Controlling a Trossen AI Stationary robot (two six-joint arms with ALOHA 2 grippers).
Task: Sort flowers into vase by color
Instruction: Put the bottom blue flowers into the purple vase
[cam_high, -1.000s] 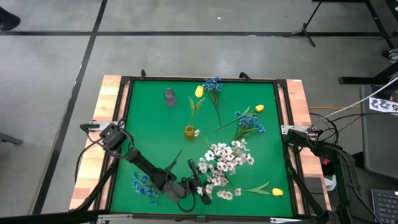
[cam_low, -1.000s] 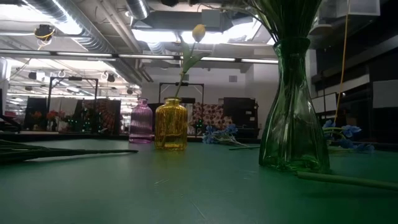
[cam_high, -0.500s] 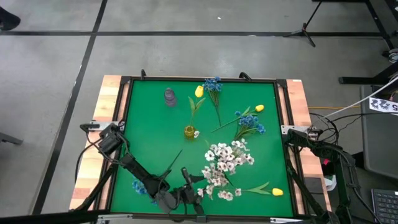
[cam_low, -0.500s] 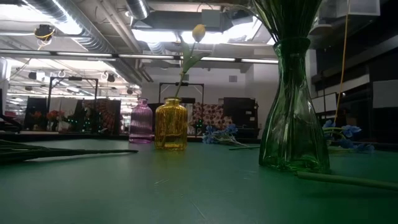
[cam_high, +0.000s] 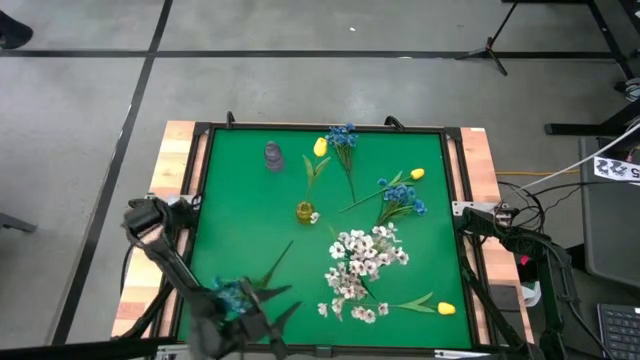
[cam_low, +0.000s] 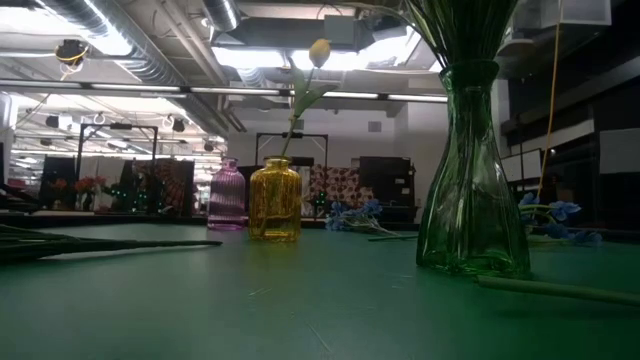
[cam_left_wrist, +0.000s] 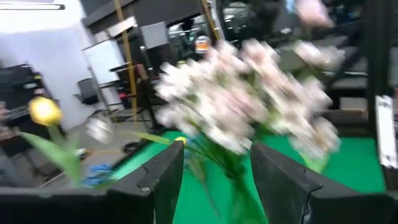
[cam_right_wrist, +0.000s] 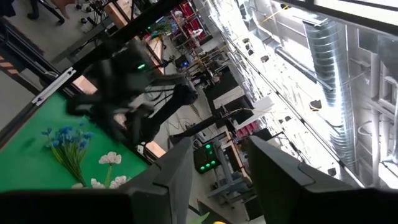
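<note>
My left gripper hangs blurred over the near-left corner of the mat. Its jaws stand well apart with nothing between them. In the left wrist view I look through the gap at the white bunch farther off. That bunch is upright in the green vase, which I take as the white group done. The nearest loose flower is a blue sprig, lying on the mat just beside the gripper. I would guess the jaws are spread ready for it, but the blur hides which way its stem runs. One tulip already stands in the yellow vase, leaning so the bud points at the far edge. The purple vase looks empty, so I expect the blues go there. A second blue sprig lies with its head at the far edge and its stem running toward me. A third has its heads to the right and its stems aimed at the yellow vase. Two tulips lie flat: one beside that third sprig, and another at the near-right, its stem pointing left. The right gripper waits off the mat's right edge, fingers parted and empty, pointing level.
</note>
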